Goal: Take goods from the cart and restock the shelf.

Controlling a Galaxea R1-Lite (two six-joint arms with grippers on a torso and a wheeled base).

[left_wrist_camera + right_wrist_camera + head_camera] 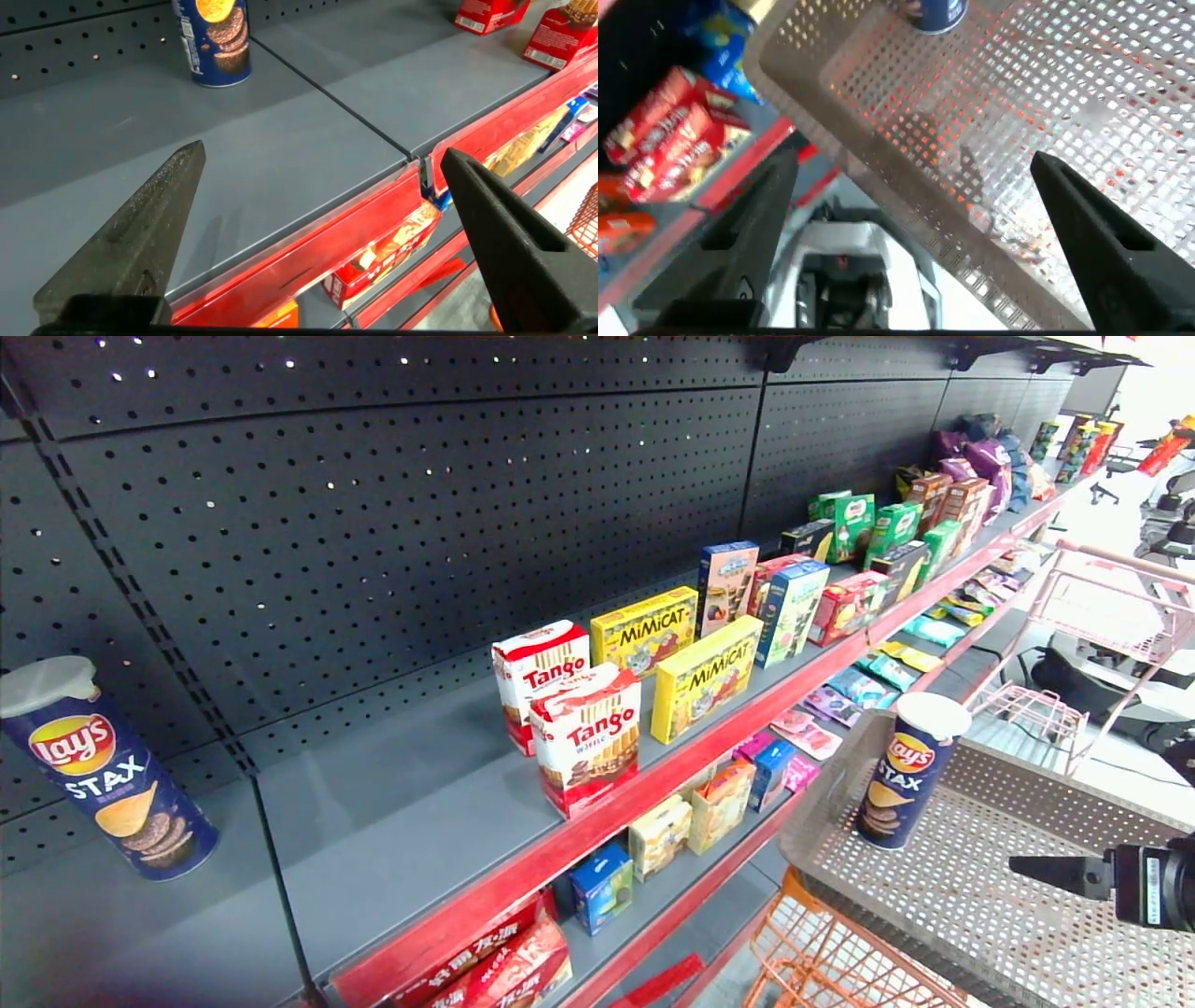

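Observation:
A blue chips can [103, 770] with a pale lid stands upright on the grey top shelf [392, 821] at the far left, also seen as the can [213, 42] in the left wrist view. My left gripper [324, 154] hovers open and empty over the shelf's red front edge, well short of that can. A second chips can [901, 775] stands upright in the cart's perforated tray [990, 905]. My right gripper [1022, 868] hangs open above the tray's near side, to the right of this can [936, 13], holding nothing.
Two red-and-white wafer boxes [583, 737] and yellow boxes [705, 677] stand further right on the shelf, then many mixed boxes. Lower shelves [653, 840] hold snacks. An orange wire basket [840, 952] sits under the tray. A pink cart [1111, 607] stands at the right.

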